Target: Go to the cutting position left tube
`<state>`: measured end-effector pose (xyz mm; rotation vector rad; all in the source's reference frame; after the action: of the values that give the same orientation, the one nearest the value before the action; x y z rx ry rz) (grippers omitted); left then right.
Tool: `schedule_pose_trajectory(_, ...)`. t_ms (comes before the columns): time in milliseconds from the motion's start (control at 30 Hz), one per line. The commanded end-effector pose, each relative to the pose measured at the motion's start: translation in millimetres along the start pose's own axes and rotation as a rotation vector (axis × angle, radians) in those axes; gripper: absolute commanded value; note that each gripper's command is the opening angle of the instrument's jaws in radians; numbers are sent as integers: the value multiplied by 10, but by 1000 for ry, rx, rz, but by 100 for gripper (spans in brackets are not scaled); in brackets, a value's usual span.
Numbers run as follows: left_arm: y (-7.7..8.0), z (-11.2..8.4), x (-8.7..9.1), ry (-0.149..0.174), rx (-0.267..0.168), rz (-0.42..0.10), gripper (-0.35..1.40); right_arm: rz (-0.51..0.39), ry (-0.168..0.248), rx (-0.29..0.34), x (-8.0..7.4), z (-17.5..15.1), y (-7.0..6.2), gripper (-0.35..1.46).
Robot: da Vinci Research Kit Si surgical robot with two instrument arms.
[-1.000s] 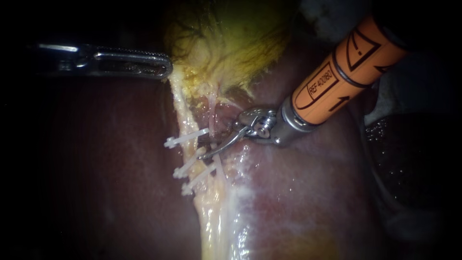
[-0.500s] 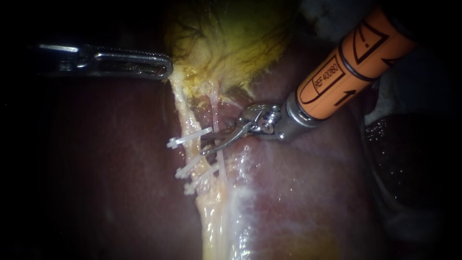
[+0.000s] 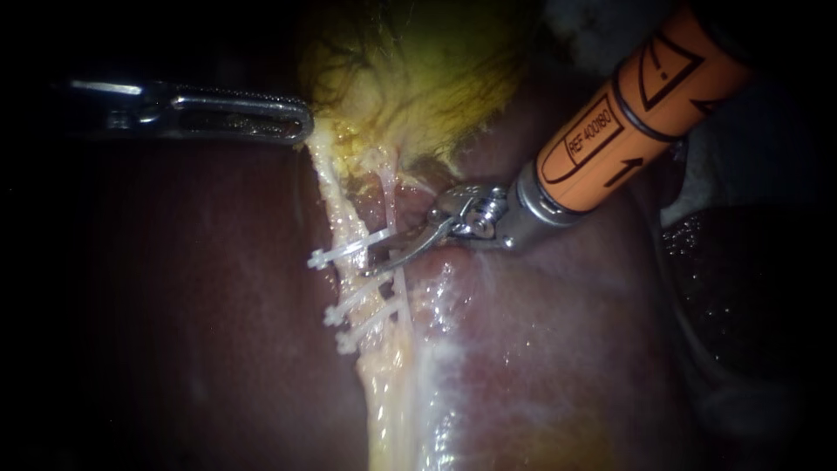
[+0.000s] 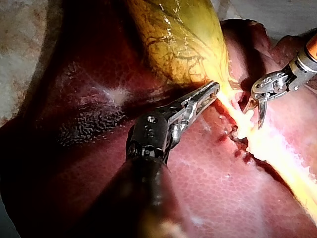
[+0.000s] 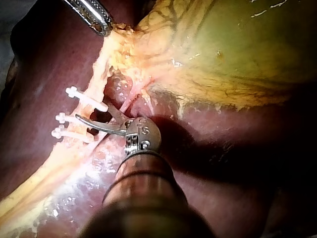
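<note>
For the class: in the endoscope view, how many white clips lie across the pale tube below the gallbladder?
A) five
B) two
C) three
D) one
C: three white clips cross the tube, stacked one below the other; the right wrist view shows the same three.

Lit centre, dark edges, glare on wet liver [image 3: 523,349]

Tips on both are bright polished metal, the slotted left instrument [image 3: 296,122] and the curved-bladed right instrument [image 3: 388,255], which also has a smooth glossy orange sleeve [image 3: 628,113]. The three white clips [image 3: 349,250] look like matt plastic. Dark red liver [image 3: 567,349] and yellow veined gallbladder [image 3: 410,70] are wet and shiny
</note>
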<state>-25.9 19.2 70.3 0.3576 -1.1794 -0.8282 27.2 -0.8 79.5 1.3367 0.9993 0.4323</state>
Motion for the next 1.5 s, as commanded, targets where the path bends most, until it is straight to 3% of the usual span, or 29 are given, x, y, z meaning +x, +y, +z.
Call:
schedule_pose_trajectory(33, 0, 0, 0, 0, 0, 0, -35, -2, -1, -2, -1, 4, 1, 114)
schedule_pose_trajectory(533, 0, 0, 0, 0, 0, 0, -35, -15, -11, 39, 4, 59, -14, 114)
schedule_pose_trajectory(633, 0, 0, 0, 0, 0, 0, -35, -40, 6, 39, 8, 67, -13, 112)
schedule_pose_trajectory(1033, 0, 0, 0, 0, 0, 0, -35, -373, 62, -38, 21, 86, -10, 112)
schedule_pose_trajectory(1233, 0, 0, 0, 0, 0, 0, -35, -488, 76, -54, 34, 82, -24, 112)
schedule_pose_trajectory(1500, 1, 0, 0, 0, 0, 0, -35, -501, 104, -69, 62, 76, -59, 114)
